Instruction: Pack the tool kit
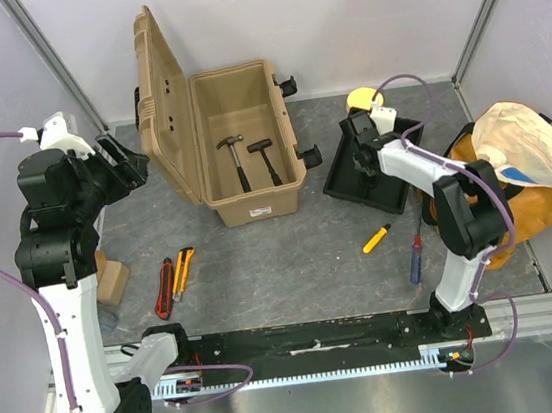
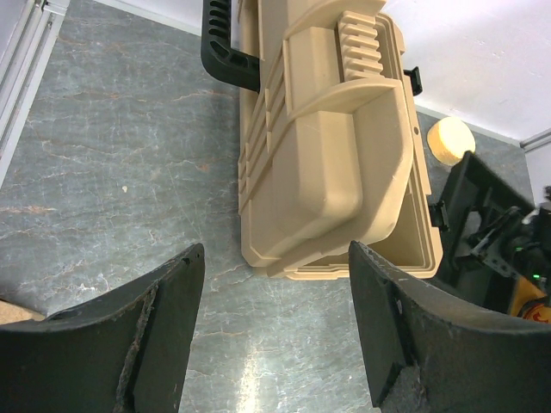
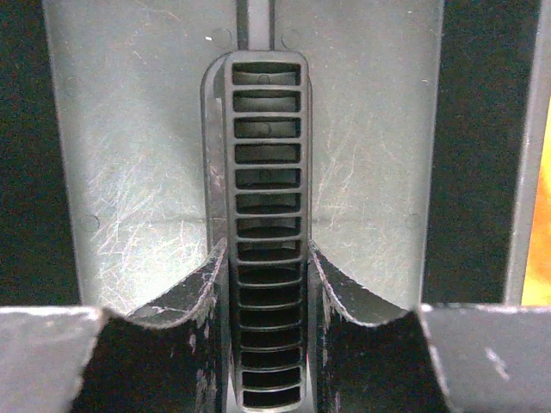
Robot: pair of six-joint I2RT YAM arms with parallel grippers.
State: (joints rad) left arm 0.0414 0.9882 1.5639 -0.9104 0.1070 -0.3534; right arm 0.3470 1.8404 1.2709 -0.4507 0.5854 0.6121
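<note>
My left gripper hangs spread wide with nothing between its fingers, just left of the raised lid of the large tan ribbed plastic toolbox. The box stands open at the back of the table, and two black-handled hammers lie side by side on its floor. In front of it, to the left, a red utility knife and a yellow utility knife lie close together. Right of the box sits the black plastic inner tray. There my right gripper pinches the tray's slotted centre handle, a finger pressed against each side. A yellow-handled screwdriver and a red-and-blue-handled screwdriver lie nearer me.
</note>
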